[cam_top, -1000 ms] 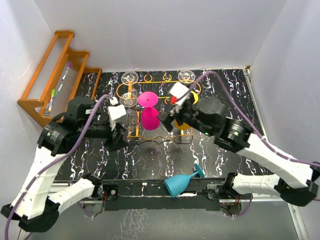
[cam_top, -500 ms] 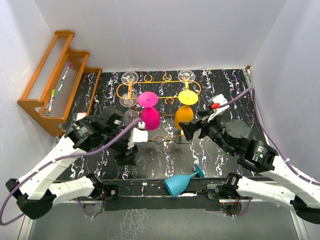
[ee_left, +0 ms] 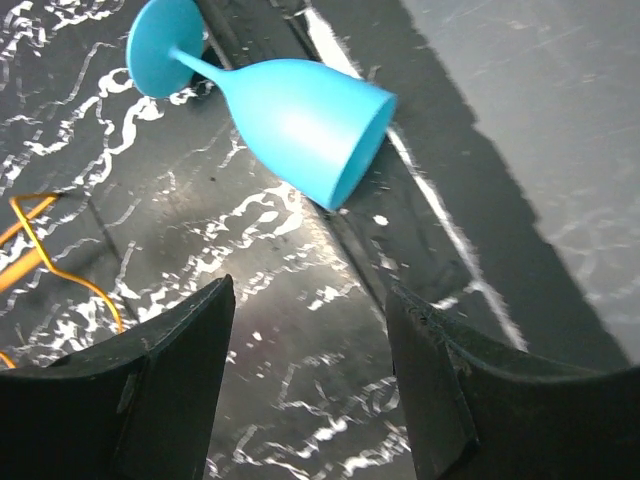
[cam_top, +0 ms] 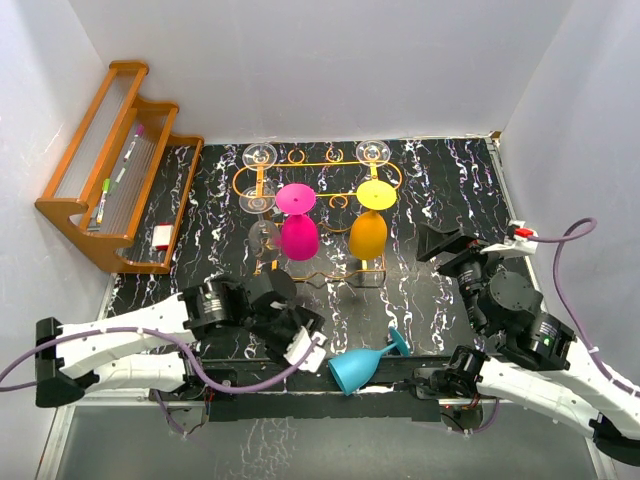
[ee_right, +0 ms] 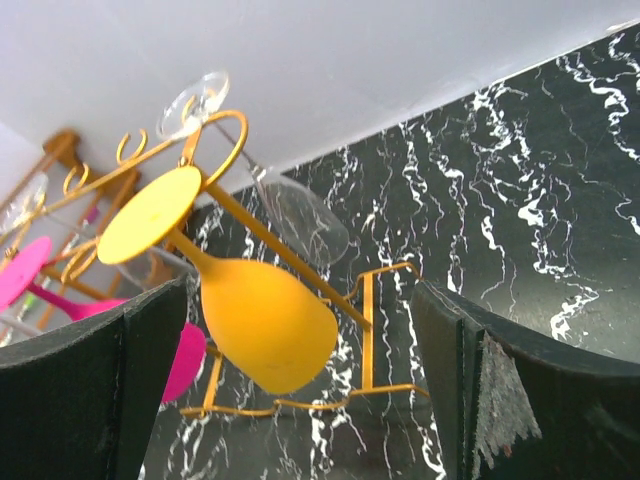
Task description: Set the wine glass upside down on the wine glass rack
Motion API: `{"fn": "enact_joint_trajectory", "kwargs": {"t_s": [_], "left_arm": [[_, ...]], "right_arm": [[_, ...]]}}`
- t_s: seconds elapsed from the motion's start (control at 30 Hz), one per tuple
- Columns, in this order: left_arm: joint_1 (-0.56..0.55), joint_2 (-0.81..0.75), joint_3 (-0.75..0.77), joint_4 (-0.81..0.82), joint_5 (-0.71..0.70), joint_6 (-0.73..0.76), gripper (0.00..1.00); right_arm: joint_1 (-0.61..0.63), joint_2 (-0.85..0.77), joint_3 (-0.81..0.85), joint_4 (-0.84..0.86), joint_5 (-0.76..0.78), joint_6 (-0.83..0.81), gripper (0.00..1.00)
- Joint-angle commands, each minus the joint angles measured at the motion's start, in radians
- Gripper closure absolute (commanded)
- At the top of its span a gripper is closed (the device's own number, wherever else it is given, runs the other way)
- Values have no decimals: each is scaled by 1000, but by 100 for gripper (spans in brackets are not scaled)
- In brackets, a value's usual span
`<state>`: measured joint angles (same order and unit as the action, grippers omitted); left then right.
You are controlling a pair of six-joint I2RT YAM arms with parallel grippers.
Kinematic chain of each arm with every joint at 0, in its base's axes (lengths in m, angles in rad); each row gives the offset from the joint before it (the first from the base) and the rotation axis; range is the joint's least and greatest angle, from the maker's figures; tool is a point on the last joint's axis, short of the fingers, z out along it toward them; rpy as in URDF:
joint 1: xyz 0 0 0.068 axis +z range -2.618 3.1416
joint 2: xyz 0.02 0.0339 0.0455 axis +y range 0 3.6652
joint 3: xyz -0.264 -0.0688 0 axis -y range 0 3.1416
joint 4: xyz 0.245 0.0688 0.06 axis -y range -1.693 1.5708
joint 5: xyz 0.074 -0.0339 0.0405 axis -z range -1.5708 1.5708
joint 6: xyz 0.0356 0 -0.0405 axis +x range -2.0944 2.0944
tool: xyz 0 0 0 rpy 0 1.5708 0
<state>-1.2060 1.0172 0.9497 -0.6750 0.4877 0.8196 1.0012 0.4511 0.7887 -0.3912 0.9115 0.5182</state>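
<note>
A blue wine glass (cam_top: 362,367) lies on its side at the table's near edge, foot toward the back; it also shows in the left wrist view (ee_left: 300,120). My left gripper (cam_top: 312,350) is open and empty just left of its bowl, the jaws (ee_left: 310,300) apart over bare table. The orange wire wine glass rack (cam_top: 320,163) stands at the back, with a pink glass (cam_top: 298,232) and a yellow glass (cam_top: 367,232) hanging upside down. My right gripper (cam_top: 440,243) is open and empty to the right of the rack (ee_right: 367,320), facing the yellow glass (ee_right: 265,330).
Clear glasses (cam_top: 259,155) (cam_top: 372,152) hang at the rack's back corners, and others (cam_top: 261,232) on its left side. A stepped wooden shelf (cam_top: 110,150) stands at the far left against the wall. White walls close the back and both sides.
Both arms have drawn back from the rack. The left gripper swung down to the near edge beside the blue glass. The right gripper moved away rightward, leaving the yellow glass hanging.
</note>
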Motion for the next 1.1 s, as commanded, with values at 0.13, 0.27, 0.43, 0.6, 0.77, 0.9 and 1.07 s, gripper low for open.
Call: {"fn": "enact_joint_trajectory", "kwargs": {"t_s": [0.13, 0.27, 0.43, 0.6, 0.77, 0.9, 1.07], "left_arm": [[-77, 137, -114, 432, -194, 104, 42], [-110, 222, -75, 382, -185, 132, 42], [-134, 337, 47, 239, -157, 152, 41], [-156, 377, 125, 136, -140, 125, 39], [-157, 288, 110, 104, -152, 148, 34], [-158, 220, 91, 67, -260, 246, 18], [-190, 122, 9, 66, -285, 370, 14]], "right_arm": [[4, 25, 46, 6, 126, 26, 1], [3, -16, 49, 16, 104, 8, 1], [4, -109, 44, 33, 61, -2, 1], [4, -172, 40, 33, 14, -5, 1], [5, -164, 60, -35, -21, 24, 1], [5, -158, 84, -48, -56, 26, 1], [5, -150, 122, -42, -88, 4, 1]]}}
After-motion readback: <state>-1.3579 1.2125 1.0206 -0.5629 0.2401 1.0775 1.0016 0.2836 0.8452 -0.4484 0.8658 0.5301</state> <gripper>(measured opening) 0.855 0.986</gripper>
